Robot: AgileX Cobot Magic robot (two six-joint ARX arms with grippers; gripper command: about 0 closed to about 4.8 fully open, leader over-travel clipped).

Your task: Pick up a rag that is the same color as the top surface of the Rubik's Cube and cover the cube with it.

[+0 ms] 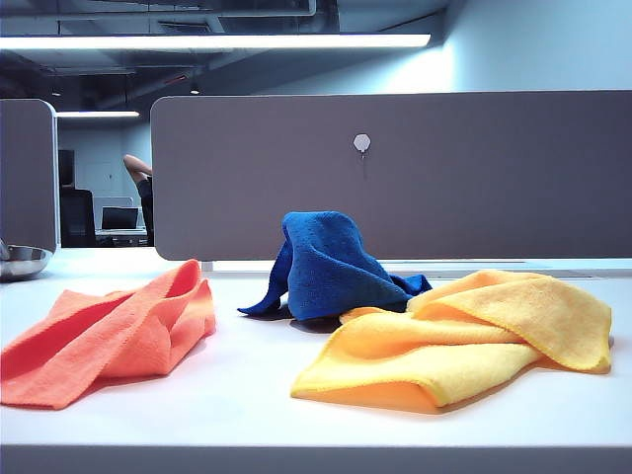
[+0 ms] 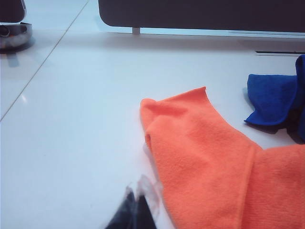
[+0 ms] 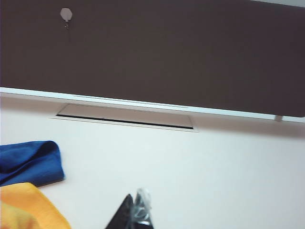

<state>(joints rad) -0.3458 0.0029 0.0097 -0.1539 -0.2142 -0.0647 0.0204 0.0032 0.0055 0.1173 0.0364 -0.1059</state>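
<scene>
The deep blue rag (image 1: 326, 262) stands heaped in a tent shape at the middle back of the white table; its edge also shows in the left wrist view (image 2: 271, 100) and the right wrist view (image 3: 28, 162). The Rubik's Cube is hidden in every view. Neither arm appears in the exterior view. My left gripper (image 2: 136, 195) is shut and empty, low over bare table beside the orange cloth's edge. My right gripper (image 3: 136, 200) is shut and empty too, over bare table apart from the blue rag and the yellow cloth.
An orange-coral cloth (image 1: 109, 331) lies at the left front, a yellow cloth (image 1: 464, 336) at the right front, touching the blue rag. A metal bowl (image 1: 20, 262) sits at the far left. A grey partition (image 1: 395, 178) closes the back, with a cable slot (image 3: 126, 117) before it.
</scene>
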